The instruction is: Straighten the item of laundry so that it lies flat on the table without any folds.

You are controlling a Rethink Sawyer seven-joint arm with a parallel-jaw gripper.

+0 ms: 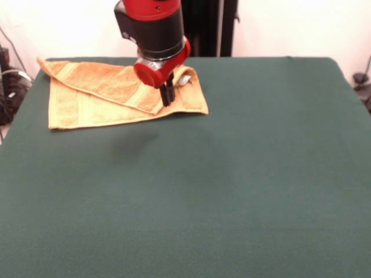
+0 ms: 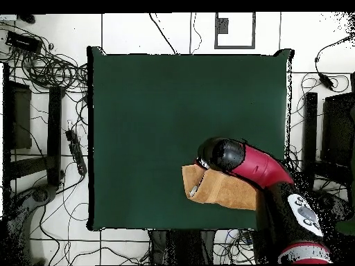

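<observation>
**Towel still folded at the robot's edge, gripper near the flap**

You had a wide green surface [image 1: 243, 174] to work with, and almost all of it was bare; that left ample room to draw cloth out toward the camera side in the front view. The red and black arm [image 2: 253, 165] reached in low from the pedestal side. In the overhead view its bulk covered only one end of the towel, so most of the cloth showed past it.

The towel [image 1: 87, 107] lay at the robot's edge of the surface, toward the left in the front view. It was not flat: an upper layer was folded diagonally over the lower one, its border band running slantwise. Only the front view showed you that fold clearly.

The gripper [image 1: 167, 94] stood near the tip of that folded flap, its dark fingers close together and pointing straight down. Whether they pinched cloth, or touched it at all, you could not tell from either view. I judge it was placed there because the flap's free corner is the natural place to take hold and peel the layer back.

A small white care tag [image 1: 184, 80] showed just beside the gripper.
</observation>
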